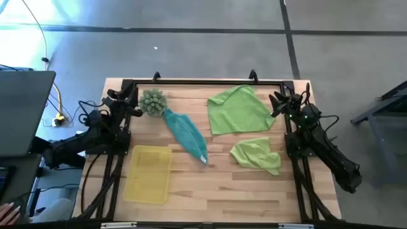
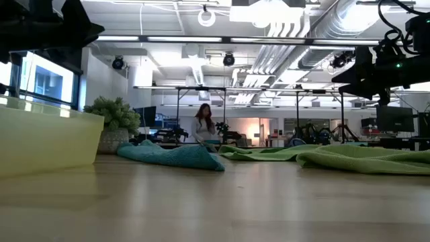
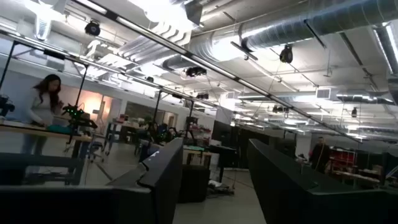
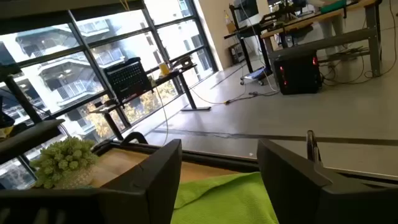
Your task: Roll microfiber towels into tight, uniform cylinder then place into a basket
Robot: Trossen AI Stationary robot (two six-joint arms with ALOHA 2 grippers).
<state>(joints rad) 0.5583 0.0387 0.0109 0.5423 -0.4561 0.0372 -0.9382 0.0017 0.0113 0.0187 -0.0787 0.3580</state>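
Observation:
A teal towel point(image 1: 187, 134) lies crumpled in a slanting strip mid-table, its far end next to a spiky pale-green ball point(image 1: 152, 100). One lime towel point(image 1: 239, 111) is spread loosely at the far right, and a second lime towel point(image 1: 257, 155) is bunched nearer the front. The yellow basket point(image 1: 149, 173) stands near the front left with nothing in it. My left gripper point(image 3: 214, 149) is open at the far left corner point(image 1: 126, 95), holding nothing. My right gripper point(image 4: 219, 149) is open at the far right point(image 1: 278, 100), raised beside the spread lime towel point(image 4: 224, 196).
A black frame rail point(image 1: 203, 81) runs along the table's far edge. Bare wood point(image 1: 222, 197) stretches along the front between the basket and the right arm's base. A person point(image 2: 203, 124) stands far off in the room behind.

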